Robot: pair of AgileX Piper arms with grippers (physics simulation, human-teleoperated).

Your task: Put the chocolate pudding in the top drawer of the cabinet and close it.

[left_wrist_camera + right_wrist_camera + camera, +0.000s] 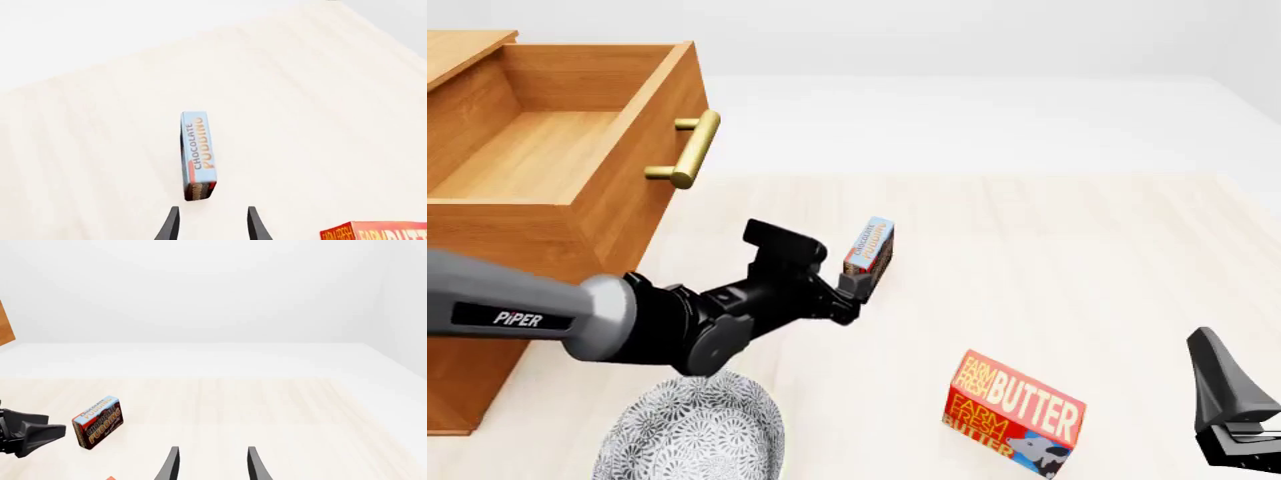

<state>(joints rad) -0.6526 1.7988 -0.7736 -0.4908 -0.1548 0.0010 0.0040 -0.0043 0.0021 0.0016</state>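
Note:
The chocolate pudding (869,247) is a small box with a light blue side and a dark brown end, standing on a narrow edge on the pale table. My left gripper (851,290) is open just short of it, and the left wrist view shows the chocolate pudding (198,155) ahead of the spread left gripper (212,225), untouched. The cabinet (481,400) stands at the left with its top drawer (627,200) pulled out and nothing inside. My right gripper (1225,385) rests at the near right; the right wrist view shows the right gripper (212,465) open, the chocolate pudding (99,422) far off.
A red butter box (1014,410) lies near the front between the arms; its corner shows as the butter box (380,231) beside the left fingers. A grey patterned plate (694,430) sits under the left arm. The drawer's brass handle (687,150) juts toward the table's middle.

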